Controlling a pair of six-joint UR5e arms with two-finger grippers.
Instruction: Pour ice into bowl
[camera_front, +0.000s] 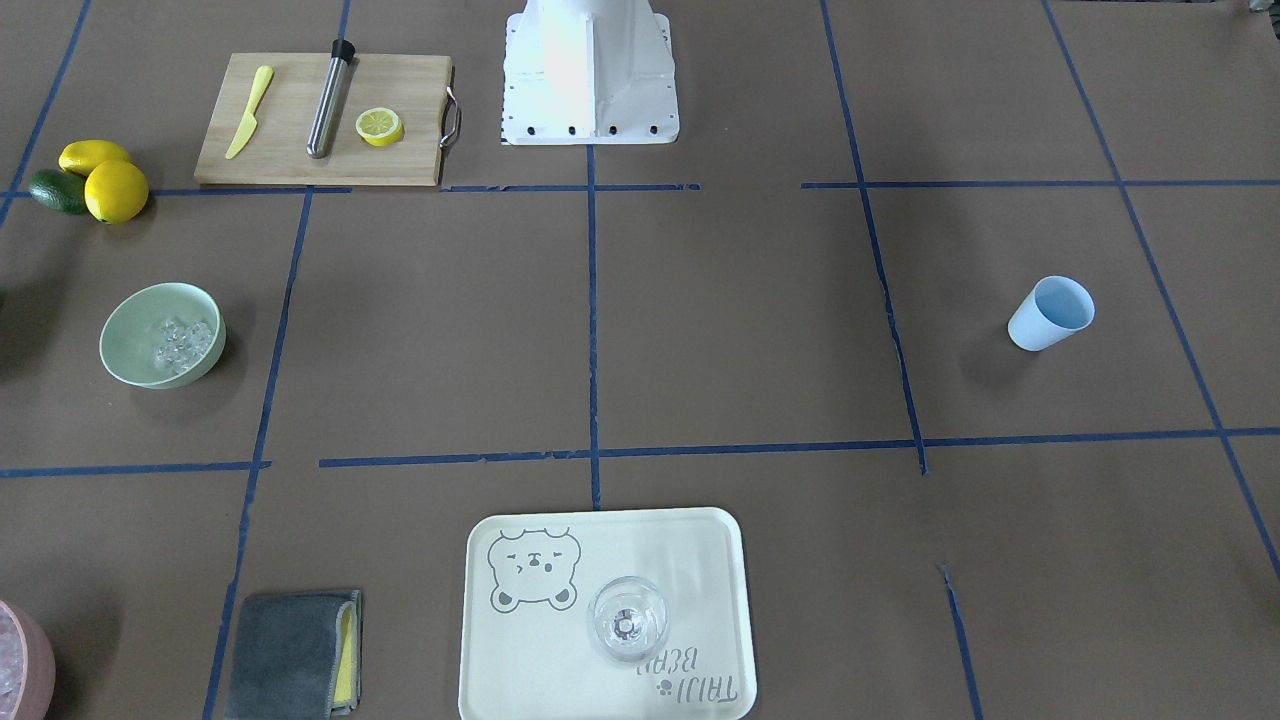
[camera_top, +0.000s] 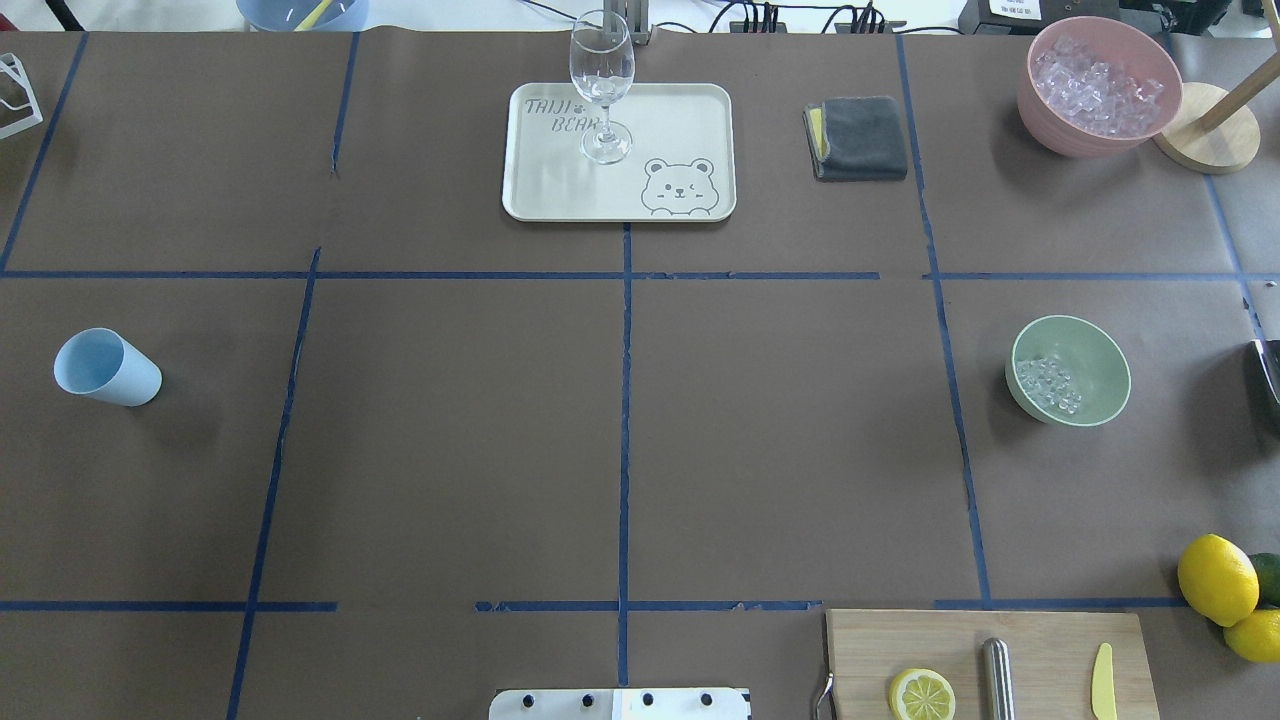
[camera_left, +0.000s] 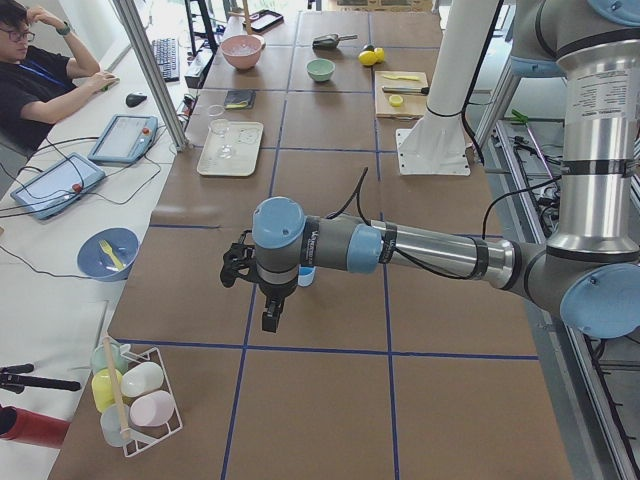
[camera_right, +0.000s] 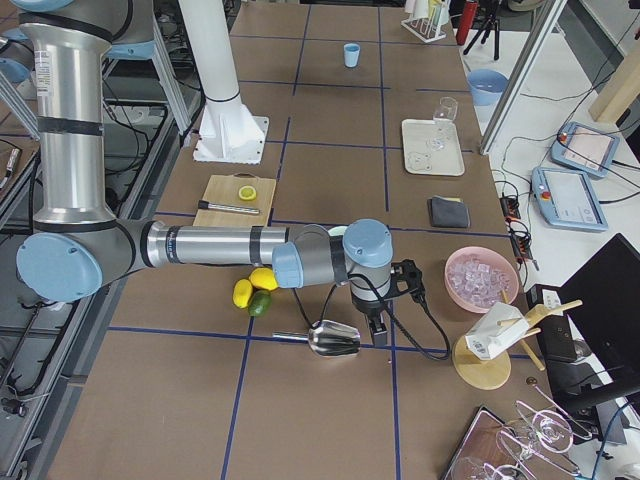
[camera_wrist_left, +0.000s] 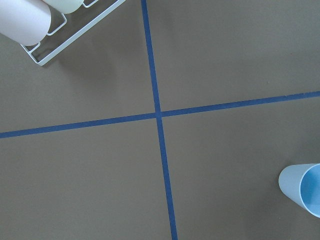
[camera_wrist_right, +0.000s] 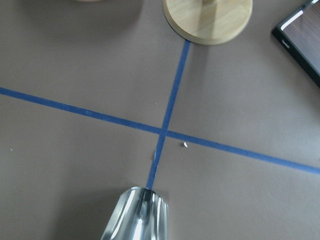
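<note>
The pale mint-green bowl (camera_front: 135, 320) stands on the brown table on my right side, also in the overhead view (camera_top: 1098, 362). A handful of small clear ice cubes (camera_front: 183, 343) lies inside it (camera_top: 1047, 384). My right gripper (camera_right: 385, 325) shows only in the exterior right view, hanging low beside a metal scoop (camera_right: 335, 340) that lies on the table (camera_wrist_right: 138, 215); I cannot tell whether it is open or shut. My left gripper (camera_left: 262, 300) shows only in the exterior left view, above the table next to the light blue cup (camera_top: 105, 367); I cannot tell its state either.
A pink container (camera_top: 1098, 85) of crushed ice and a wooden stand (camera_top: 1205, 140) sit at the far right. A tray (camera_top: 690, 120) bears a wine glass (camera_top: 602, 90). A cutting board (camera_front: 290, 150), lemons (camera_front: 115, 190), a grey cloth (camera_top: 858, 138) and a cup rack (camera_left: 135, 400) are around.
</note>
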